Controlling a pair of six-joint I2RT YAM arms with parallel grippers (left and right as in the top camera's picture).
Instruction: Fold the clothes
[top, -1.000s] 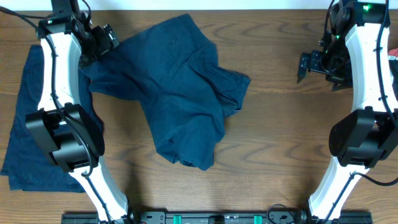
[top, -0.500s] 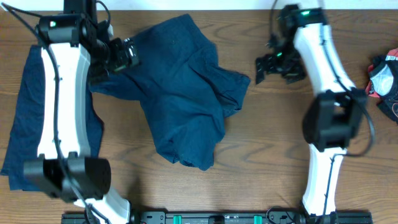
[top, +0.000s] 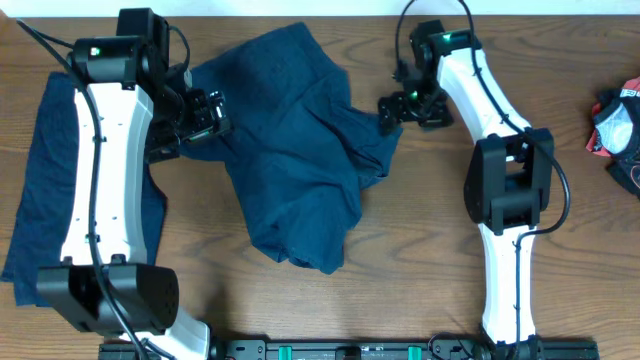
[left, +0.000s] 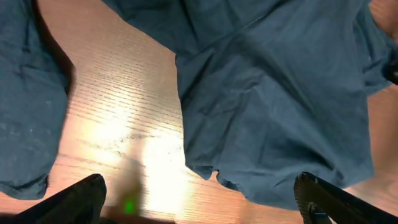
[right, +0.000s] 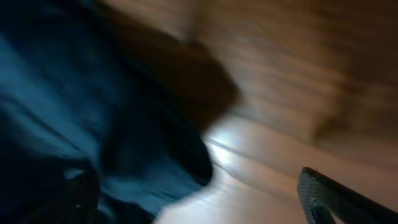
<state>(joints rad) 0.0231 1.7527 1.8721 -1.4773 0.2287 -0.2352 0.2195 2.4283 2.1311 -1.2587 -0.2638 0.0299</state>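
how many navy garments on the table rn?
2. A crumpled garment at table centre; a flat garment at the left edge, partly under the left arm. More could be hidden beneath either.

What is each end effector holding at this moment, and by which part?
Nothing is held. The left end effector and right end effector both stand open, one near each side of the crumpled navy garment.

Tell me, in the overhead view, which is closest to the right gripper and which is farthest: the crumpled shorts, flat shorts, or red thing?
1. Crumpled shorts, middle, beside the right gripper.
2. Red thing, right edge.
3. Flat shorts, far left.
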